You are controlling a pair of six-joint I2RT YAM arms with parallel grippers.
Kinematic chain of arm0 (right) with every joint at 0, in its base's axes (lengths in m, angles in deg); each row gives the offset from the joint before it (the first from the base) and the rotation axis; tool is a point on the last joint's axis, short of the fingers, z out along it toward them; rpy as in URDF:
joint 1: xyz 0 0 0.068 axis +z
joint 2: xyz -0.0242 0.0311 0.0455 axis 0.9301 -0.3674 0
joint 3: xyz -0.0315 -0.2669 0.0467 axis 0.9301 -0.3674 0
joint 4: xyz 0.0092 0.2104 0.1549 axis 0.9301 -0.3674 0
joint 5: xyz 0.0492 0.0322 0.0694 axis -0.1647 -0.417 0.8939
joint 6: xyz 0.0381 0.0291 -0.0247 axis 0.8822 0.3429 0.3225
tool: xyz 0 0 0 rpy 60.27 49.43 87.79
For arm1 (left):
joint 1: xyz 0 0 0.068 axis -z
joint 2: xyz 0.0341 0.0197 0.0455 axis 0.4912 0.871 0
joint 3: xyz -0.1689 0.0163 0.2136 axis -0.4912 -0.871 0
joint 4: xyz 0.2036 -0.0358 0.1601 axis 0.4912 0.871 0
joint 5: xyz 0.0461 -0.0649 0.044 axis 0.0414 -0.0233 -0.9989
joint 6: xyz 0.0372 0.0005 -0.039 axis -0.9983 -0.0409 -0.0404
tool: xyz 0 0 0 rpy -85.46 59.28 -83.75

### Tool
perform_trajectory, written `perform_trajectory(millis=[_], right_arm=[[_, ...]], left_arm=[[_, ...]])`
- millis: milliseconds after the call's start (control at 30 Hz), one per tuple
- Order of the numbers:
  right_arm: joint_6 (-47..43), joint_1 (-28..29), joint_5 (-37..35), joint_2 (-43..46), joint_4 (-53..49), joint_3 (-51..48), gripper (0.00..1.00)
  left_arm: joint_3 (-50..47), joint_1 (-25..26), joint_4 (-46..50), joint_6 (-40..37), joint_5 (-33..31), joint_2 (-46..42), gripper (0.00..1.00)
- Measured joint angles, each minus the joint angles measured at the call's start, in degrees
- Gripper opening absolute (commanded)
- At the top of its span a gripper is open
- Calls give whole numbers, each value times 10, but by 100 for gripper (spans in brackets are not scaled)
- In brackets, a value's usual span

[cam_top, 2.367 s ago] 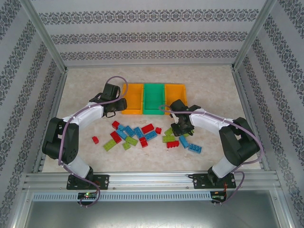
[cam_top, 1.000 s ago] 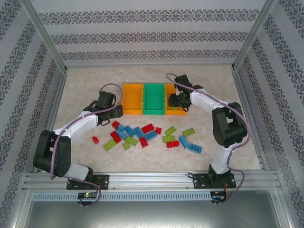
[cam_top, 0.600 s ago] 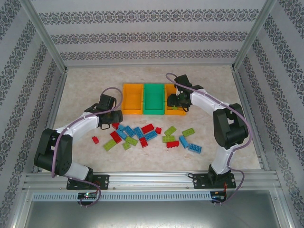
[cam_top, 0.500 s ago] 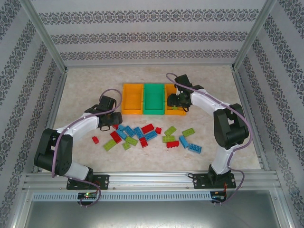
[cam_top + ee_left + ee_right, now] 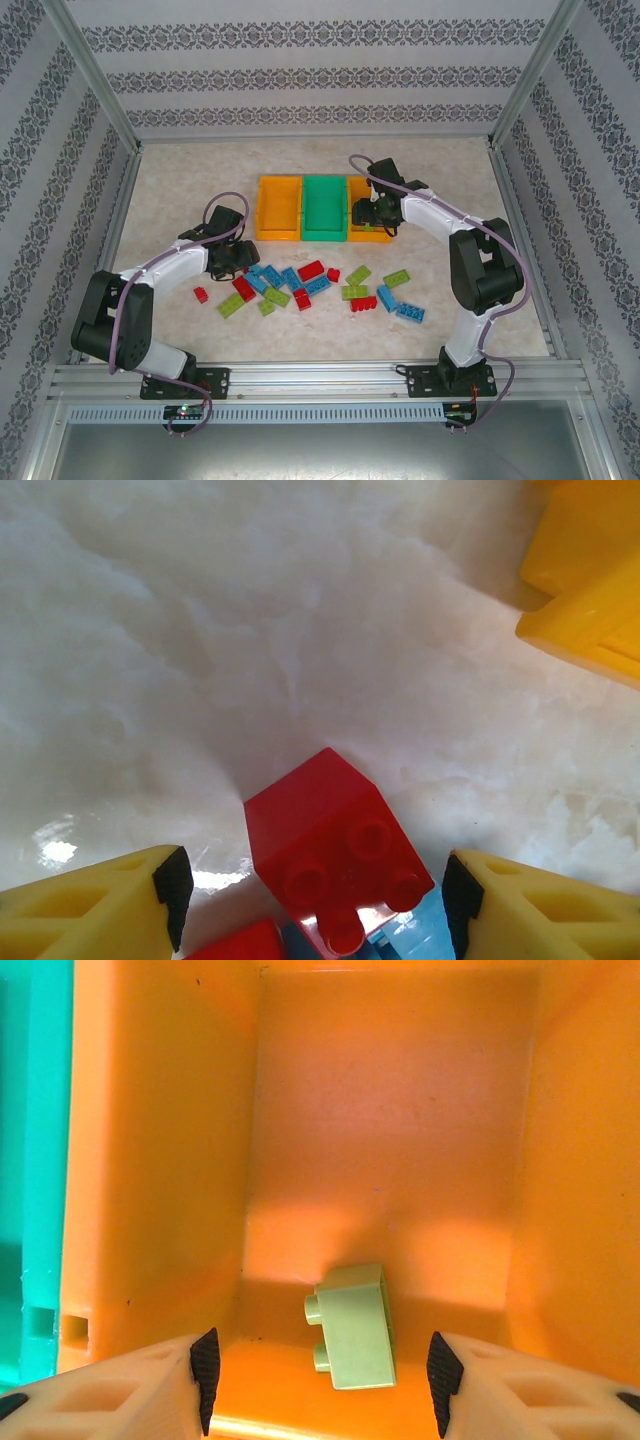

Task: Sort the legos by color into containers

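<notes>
While your left gripper (image 5: 236, 262) sits low over the table (image 5: 450, 200) at the left end of the loose legos (image 5: 310, 285), its fingers (image 5: 120, 905) are spread wide with nothing gripped. On the left wrist view, the left gripper (image 5: 312, 895) straddles a red brick (image 5: 330, 850) lying studs-up, with a gap on each side. A blue brick (image 5: 420, 935) touches its near edge, and the corner of the left orange bin (image 5: 590, 570) sits upper right.

Your right gripper (image 5: 372, 212) hovers over the right orange bin (image 5: 368, 238), just beside the green bin (image 5: 324, 208); the left orange bin (image 5: 279, 207) is on the other side. On the right wrist view, the right gripper (image 5: 322, 1380) is released and holds nothing. One lime green brick (image 5: 355, 1335) lies on the floor of the right orange bin (image 5: 150, 1160), near the close wall, studs pointing left. You can see the green bin (image 5: 30, 1160) at the left edge.

The remaining red, blue and lime bricks lie scattered on the table in front of the bins.
</notes>
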Motion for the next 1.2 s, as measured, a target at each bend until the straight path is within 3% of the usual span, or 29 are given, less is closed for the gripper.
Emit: perform_trajectory(millis=[633, 1200], right_arm=[[0, 0, 0, 1, 7, -9, 62], [-1, 0, 0, 1, 9, -9, 62]], left_arm=[[12, 0, 0, 46, 15, 39, 58], [19, 0, 0, 49, 13, 48, 39]])
